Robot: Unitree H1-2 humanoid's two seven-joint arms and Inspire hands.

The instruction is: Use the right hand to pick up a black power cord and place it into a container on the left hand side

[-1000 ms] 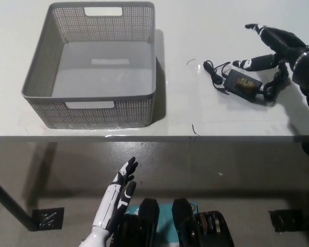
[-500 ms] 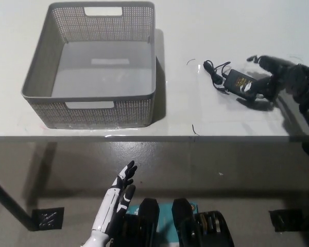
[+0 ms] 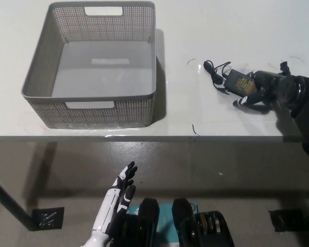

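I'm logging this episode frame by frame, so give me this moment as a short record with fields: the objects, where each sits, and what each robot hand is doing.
surface: white table
container: grey perforated basket, on the table's left part, nothing in it
target: black power adapter with cord, lying on the table's right part
right robot hand: black, on the adapter's right end, fingers open over it; adapter not lifted
left robot hand: white, below the table edge, fingers apart, holding nothing
task state: cord not yet in basket
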